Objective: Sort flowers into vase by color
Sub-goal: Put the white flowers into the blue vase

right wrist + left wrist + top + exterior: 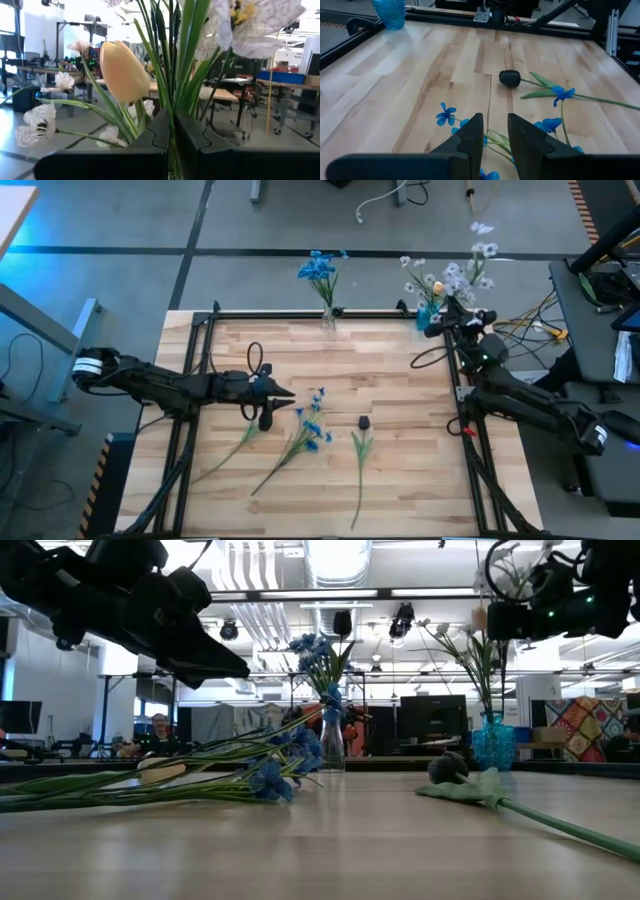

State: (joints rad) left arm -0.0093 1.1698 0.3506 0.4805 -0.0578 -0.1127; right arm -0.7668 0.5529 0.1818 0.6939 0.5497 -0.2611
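Note:
Three sprigs lie flat on the wooden table: a blue-blossomed sprig, a dark-headed flower to its right, and a leafy green sprig to its left. My left gripper hovers nearly shut above the table, just left of the blue sprig, touching nothing. At the far edge, a clear vase holds blue flowers. A blue vase holds white flowers and a pale yellow-orange tulip. My right gripper is shut among these stems. My right gripper pinches a green stem between its two fingers, above the blue vase's mouth. It comes in roughly level from the table's right, with the fingers across the stem. The stem stands upright among the others; which flower it belongs to I cannot tell.
A black metal frame runs along the table's far edge and sides. Both vases stand at the far edge. Bare wood lies between the vases and the sprigs. People and equipment show in the room beyond the table.

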